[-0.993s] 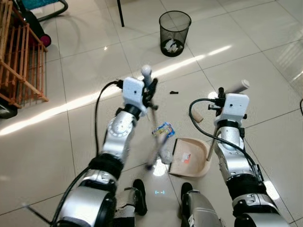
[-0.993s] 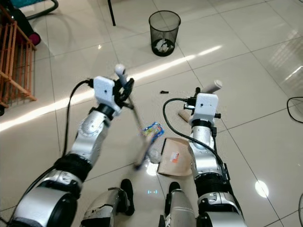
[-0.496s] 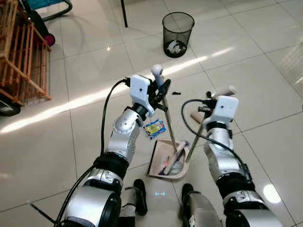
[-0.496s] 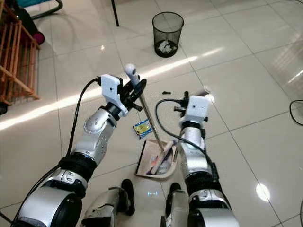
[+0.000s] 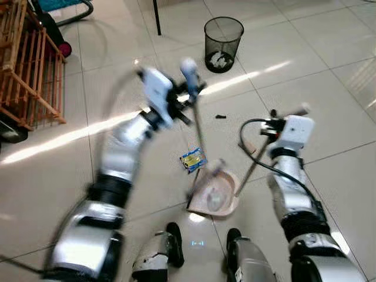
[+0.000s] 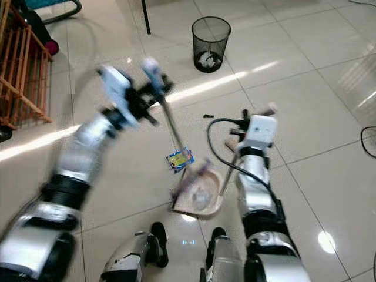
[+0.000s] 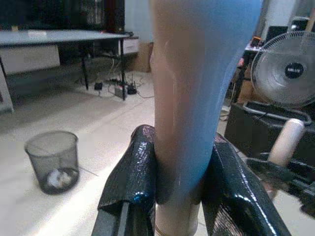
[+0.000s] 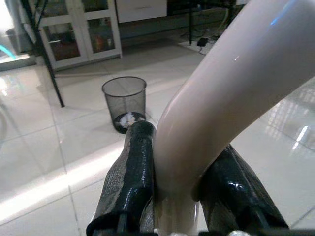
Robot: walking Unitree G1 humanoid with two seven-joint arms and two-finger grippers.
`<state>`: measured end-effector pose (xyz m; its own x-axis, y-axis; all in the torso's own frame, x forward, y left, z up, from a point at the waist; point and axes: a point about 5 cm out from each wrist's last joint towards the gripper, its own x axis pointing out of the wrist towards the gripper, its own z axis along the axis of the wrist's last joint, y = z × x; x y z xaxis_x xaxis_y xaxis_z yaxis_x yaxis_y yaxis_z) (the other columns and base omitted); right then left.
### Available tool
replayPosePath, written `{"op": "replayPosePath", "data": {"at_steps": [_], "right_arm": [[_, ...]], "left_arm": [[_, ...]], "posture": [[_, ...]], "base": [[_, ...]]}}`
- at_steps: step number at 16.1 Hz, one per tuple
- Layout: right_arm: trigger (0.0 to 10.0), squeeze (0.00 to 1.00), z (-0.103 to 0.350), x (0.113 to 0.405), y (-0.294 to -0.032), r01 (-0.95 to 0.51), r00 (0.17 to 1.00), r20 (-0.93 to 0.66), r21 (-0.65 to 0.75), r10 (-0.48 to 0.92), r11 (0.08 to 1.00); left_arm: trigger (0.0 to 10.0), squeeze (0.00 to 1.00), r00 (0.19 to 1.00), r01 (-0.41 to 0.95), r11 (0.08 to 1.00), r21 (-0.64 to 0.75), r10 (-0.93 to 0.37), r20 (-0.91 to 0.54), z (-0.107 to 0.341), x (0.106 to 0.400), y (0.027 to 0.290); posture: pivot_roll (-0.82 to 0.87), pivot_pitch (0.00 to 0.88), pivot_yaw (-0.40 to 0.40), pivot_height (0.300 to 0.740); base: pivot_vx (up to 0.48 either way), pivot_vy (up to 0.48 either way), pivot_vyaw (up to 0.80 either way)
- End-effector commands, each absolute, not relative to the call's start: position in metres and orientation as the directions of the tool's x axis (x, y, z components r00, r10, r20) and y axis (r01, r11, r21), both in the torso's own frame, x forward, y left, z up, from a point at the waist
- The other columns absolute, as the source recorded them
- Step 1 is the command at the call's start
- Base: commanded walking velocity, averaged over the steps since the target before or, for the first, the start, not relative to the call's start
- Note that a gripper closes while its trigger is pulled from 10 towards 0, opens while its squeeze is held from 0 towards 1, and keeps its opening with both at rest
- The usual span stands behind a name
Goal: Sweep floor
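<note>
Left tool (image 7: 178,196): my fingers clamp the broom handle (image 5: 197,126); arm blurred
Right tool (image 8: 176,196): grips the dustpan handle (image 5: 249,170)
Dustpan (image 5: 214,197): on floor, blue wrapper (image 5: 192,159) just beside

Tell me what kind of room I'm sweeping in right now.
Probably a lived-in home or home-office room: glossy tiled floor, a mesh wastebasket, a wooden rack, plus a desk and a standing fan farther off.
</note>
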<state>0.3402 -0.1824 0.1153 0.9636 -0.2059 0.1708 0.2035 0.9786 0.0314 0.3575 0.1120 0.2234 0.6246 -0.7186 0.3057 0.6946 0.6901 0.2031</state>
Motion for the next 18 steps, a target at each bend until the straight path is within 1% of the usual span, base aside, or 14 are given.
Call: {"op": "replayPosePath", "data": {"at_steps": [1, 2, 4, 6, 7, 8, 9, 10, 11, 12, 13, 14, 16, 18], "right_arm": [[10.0, 0.0, 0.114, 0.336, -0.189, 0.225, 0.958, 0.169, 0.05, -0.23, 0.973], [10.0, 0.0, 0.118, 0.335, -0.193, 0.235, 0.953, 0.18, 0.068, -0.243, 0.97], [10.0, 0.0, 0.134, 0.333, -0.199, 0.24, 0.94, 0.22, 0.123, -0.263, 0.963], [10.0, 0.0, 0.148, 0.33, -0.203, 0.238, 0.931, 0.247, 0.147, -0.268, 0.96], [10.0, 0.0, 0.166, 0.327, -0.208, 0.242, 0.919, 0.272, 0.183, -0.285, 0.953], [10.0, 0.0, 0.171, 0.326, -0.209, 0.242, 0.916, 0.278, 0.19, -0.289, 0.951], [10.0, 0.0, 0.184, 0.324, -0.209, 0.224, 0.917, 0.29, 0.198, -0.275, 0.954], [10.0, 0.0, 0.193, 0.323, -0.207, 0.203, 0.918, 0.304, 0.197, -0.256, 0.959], [10.0, 0.0, 0.206, 0.322, -0.206, 0.18, 0.919, 0.322, 0.171, -0.228, 0.969], [10.0, 0.0, 0.211, 0.321, -0.205, 0.173, 0.92, 0.325, 0.161, -0.218, 0.972], [10.0, 0.0, 0.219, 0.32, -0.205, 0.162, 0.922, 0.33, 0.146, -0.202, 0.976], [10.0, 0.0, 0.223, 0.32, -0.204, 0.154, 0.923, 0.332, 0.141, -0.193, 0.978], [10.0, 0.0, 0.223, 0.314, -0.202, 0.15, 0.925, 0.324, 0.17, -0.2, 0.974], [10.0, 0.0, 0.217, 0.308, -0.201, 0.164, 0.93, 0.29, 0.216, -0.224, 0.963]], "left_arm": [[10.0, 0.0, 0.594, 0.68, 0.696, 0.232, -0.708, 0.383, 0.253, 0.356, 0.123], [10.0, 0.0, 0.616, 0.644, 0.73, 0.229, -0.672, 0.411, 0.264, 0.358, 0.133], [10.0, 0.0, 0.718, 0.492, 0.854, 0.168, -0.507, 0.477, 0.287, 0.366, 0.157], [10.0, 0.0, 0.75, 0.438, 0.882, 0.175, -0.465, 0.471, 0.291, 0.366, 0.166], [10.0, 0.0, 0.802, 0.37, 0.899, 0.235, -0.436, 0.407, 0.282, 0.364, 0.178], [10.0, 0.0, 0.818, 0.35, 0.904, 0.245, -0.423, 0.391, 0.277, 0.363, 0.182], [10.0, 0.0, 0.861, 0.29, 0.921, 0.26, -0.37, 0.348, 0.258, 0.36, 0.194], [10.0, 0.0, 0.89, 0.264, 0.936, 0.232, -0.329, 0.315, 0.246, 0.359, 0.2], [10.0, 0.0, 0.917, 0.22, 0.946, 0.237, -0.283, 0.281, 0.23, 0.354, 0.206], [10.0, 0.0, 0.925, 0.209, 0.949, 0.235, -0.27, 0.266, 0.225, 0.352, 0.207], [10.0, 0.0, 0.943, 0.19, 0.952, 0.241, -0.245, 0.224, 0.209, 0.346, 0.207], [10.0, 0.0, 0.95, 0.199, 0.957, 0.212, -0.242, 0.199, 0.194, 0.338, 0.201], [10.0, 0.0, 0.958, 0.196, 0.96, 0.198, -0.231, 0.168, 0.176, 0.328, 0.189], [10.0, 0.0, 0.961, 0.193, 0.969, 0.151, -0.218, 0.17, 0.169, 0.322, 0.173]], "posture": [[0.04, 0.186, 0.058, 0.74], [0.04, 0.185, 0.059, 0.74], [0.04, 0.183, 0.062, 0.74], [0.03, 0.163, 0.063, 0.74], [0.03, 0.158, 0.065, 0.74], [0.02, 0.156, 0.066, 0.74], [0.02, 0.148, 0.064, 0.74], [0.01, 0.14, 0.063, 0.74], [0.01, 0.127, 0.062, 0.74], [0.01, 0.125, 0.062, 0.74], [0.01, 0.117, 0.063, 0.74], [0.0, 0.101, 0.059, 0.74], [0.0, 0.083, 0.058, 0.74], [0.01, 0.067, 0.058, 0.74]], "base": [[0.0, 0.0, 0.0], [0.0, 0.0, 0.0], [0.0, 0.0, 0.0], [0.0, 0.0, 0.0], [0.0, 0.0, 0.0], [0.0, 0.0, 0.0], [0.0, 0.0, 0.0], [0.0, 0.0, 0.0], [0.0, 0.0, 0.0], [0.0, 0.0, 0.0], [0.0, 0.0, 0.0], [0.0, 0.0, 0.0], [0.0, 0.0, 0.0], [0.0, 0.0, 0.0]]}}
